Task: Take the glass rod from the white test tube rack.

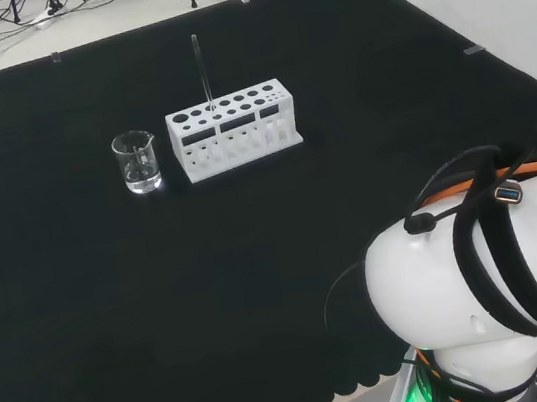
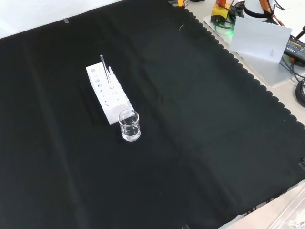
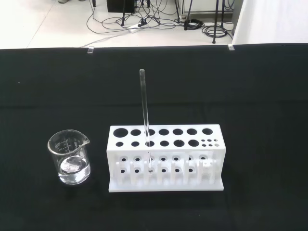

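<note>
One glass rod (image 3: 145, 115) (upright) in white rack (image 3: 166, 159)

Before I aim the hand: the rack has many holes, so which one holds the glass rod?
The glass rod stands in the white rack, front row, third large hole from the beaker end.
</note>
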{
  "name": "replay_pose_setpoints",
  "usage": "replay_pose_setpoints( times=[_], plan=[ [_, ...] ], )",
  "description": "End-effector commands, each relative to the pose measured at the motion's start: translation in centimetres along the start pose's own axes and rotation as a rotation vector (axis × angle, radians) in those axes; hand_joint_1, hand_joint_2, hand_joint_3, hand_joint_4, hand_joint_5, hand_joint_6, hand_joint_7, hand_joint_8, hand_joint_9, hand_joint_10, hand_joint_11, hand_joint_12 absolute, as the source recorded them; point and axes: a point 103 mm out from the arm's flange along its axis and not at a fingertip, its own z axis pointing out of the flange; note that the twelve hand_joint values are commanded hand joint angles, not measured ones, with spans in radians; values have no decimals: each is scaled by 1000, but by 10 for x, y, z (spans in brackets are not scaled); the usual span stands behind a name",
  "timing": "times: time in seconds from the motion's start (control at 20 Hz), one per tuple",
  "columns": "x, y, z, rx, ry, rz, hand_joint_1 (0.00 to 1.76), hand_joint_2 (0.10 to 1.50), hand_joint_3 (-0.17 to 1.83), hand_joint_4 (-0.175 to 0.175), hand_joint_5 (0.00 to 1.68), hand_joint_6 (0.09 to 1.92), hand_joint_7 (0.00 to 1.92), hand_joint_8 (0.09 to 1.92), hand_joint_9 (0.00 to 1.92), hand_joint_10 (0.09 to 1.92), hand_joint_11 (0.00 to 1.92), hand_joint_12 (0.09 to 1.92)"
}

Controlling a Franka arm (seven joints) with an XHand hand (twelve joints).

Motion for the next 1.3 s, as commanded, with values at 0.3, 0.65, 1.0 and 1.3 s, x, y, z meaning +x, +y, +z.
replay_pose_setpoints(
  times=[0.3,0.65,1.0,1.3],
  plan=[
    [3,3,5,-6,-12,-1,610,857,474,-140,0,87,0,203,0,466,0,914],
    [4,4,6,0,-12,2,610,864,461,-139,0,87,0,202,0,466,0,912],
    [7,9,12,-22,-5,-29,606,898,391,-140,11,87,7,331,23,624,0,1154],
    [10,27,23,-11,11,-52,604,902,394,-145,58,87,0,594,85,884,63,1441]
  ],
)
